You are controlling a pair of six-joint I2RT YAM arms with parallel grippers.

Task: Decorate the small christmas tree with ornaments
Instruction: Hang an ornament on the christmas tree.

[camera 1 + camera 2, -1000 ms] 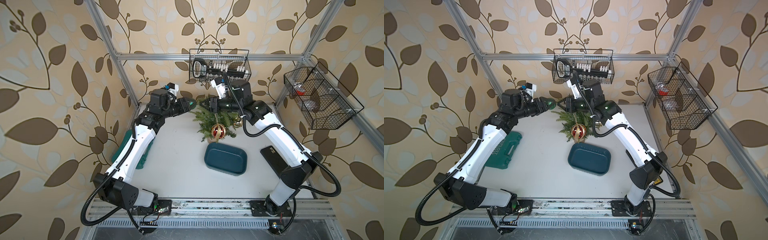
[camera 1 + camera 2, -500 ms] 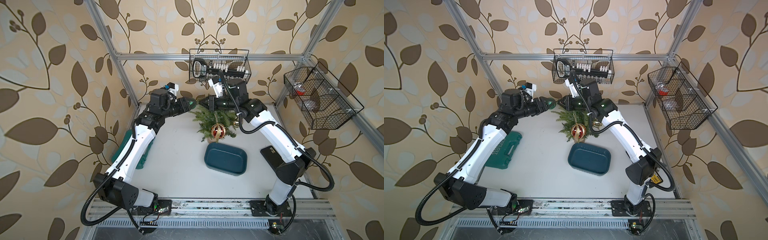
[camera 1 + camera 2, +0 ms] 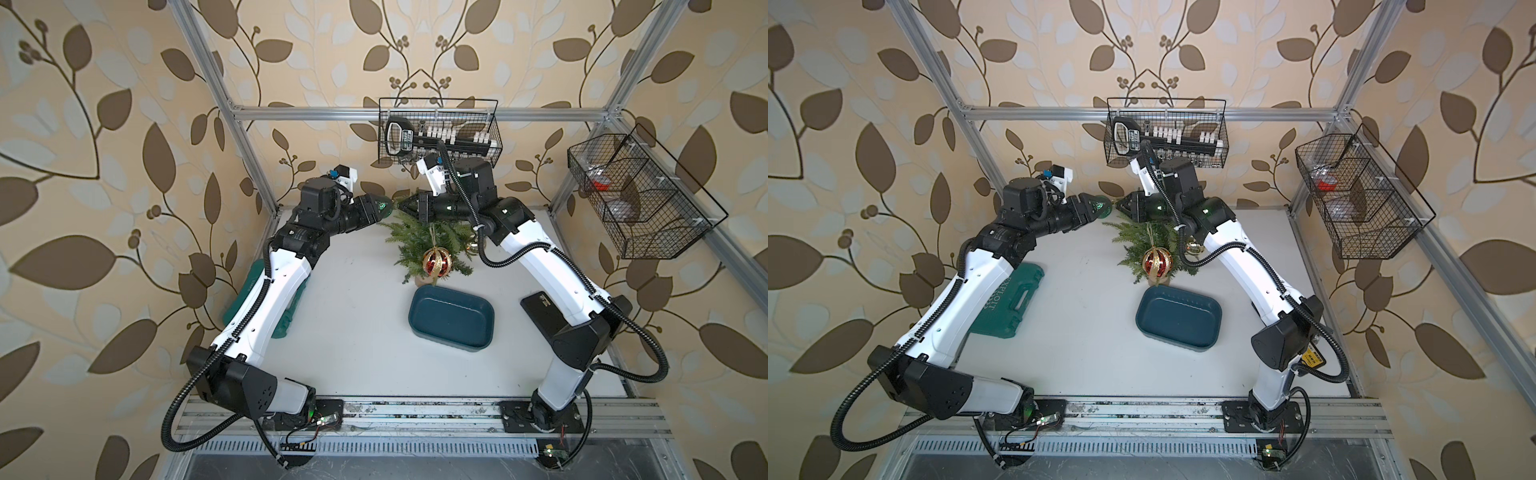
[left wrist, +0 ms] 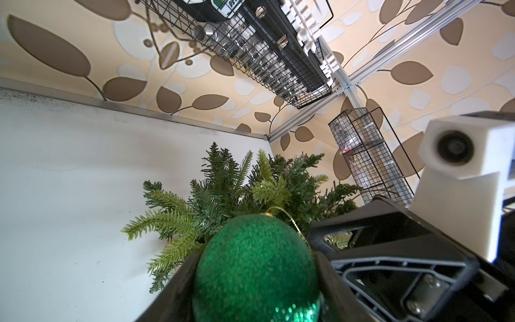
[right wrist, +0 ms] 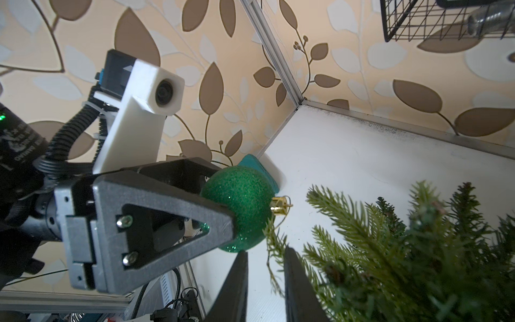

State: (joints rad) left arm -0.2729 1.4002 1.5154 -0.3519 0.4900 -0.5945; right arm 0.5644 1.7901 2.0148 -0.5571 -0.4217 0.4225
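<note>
— Green glitter, coarse and round: the green glitter bauble (image 5: 239, 206) is clamped across its belly by the left gripper (image 3: 376, 208), held in the air over the far-left edge of the small christmas tree (image 3: 419, 237).

— And the tree?

— Far-centre on the white table (image 3: 353, 332), upright on its tan base (image 3: 424, 279), with soft feathery needles, just beyond the teal tray (image 3: 415, 309). A red bauble with gold stripes (image 3: 436, 262) hangs on its near side. A shiny gold bauble (image 3: 471, 248) peeks out on the right, half hidden by the right arm.

— Which way does the green one face?

— Its gold cap (image 5: 279, 208) points right, straight at the right gripper (image 5: 265, 256), so cap-to-ball runs left to right, roughly level. The right claw is the one nearer the crown.

— Its jaws?

— Narrowly parted, with a slim gap showing. A thin gold strand (image 5: 269, 251) drops from the cap into that gap. I take it for the string loop, though it could be a needle sprig, and I can't see it nipped.

— Next?

— Probably pinch the loop, then carry it over a branch tip.
</note>
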